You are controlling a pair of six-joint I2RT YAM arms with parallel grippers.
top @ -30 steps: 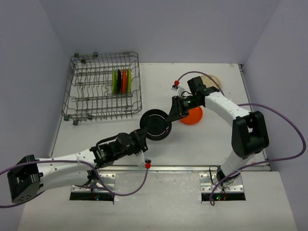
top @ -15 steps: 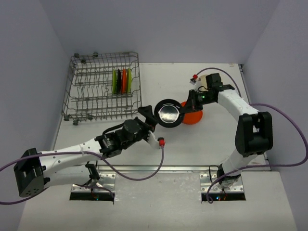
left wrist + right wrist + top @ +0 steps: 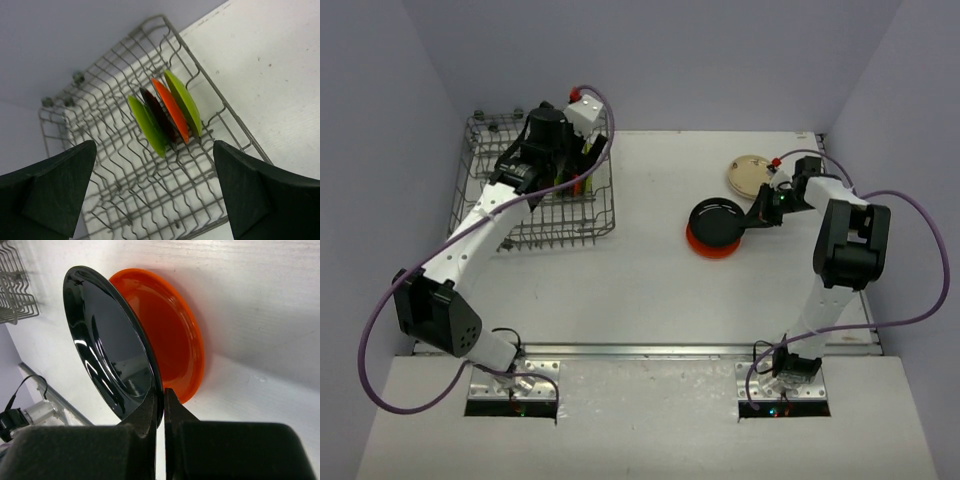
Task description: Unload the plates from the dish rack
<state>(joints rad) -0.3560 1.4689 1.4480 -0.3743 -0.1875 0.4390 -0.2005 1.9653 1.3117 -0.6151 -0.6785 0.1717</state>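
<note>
The dish rack (image 3: 100,85) holds several plates standing on edge: a lime green plate (image 3: 147,125), a black one (image 3: 160,115), an orange one (image 3: 170,110) and another lime green one (image 3: 184,102). My left gripper (image 3: 155,195) hovers above the rack, open wide and empty, short of the plates. My right gripper (image 3: 163,400) is shut on the rim of a black plate (image 3: 105,345). It holds that plate tilted just over an orange plate (image 3: 170,340) lying on the table. From above, the black plate (image 3: 715,220) covers most of the orange plate (image 3: 715,247).
A cream plate (image 3: 752,172) lies flat on the table behind the right gripper. The rack (image 3: 480,210) stands at the table's far left, by the left wall. Cables loop from both arms.
The left gripper opened off the black plate and swung left and back to the rack. The right gripper closed on that plate and carried it right, over the orange plate.
</note>
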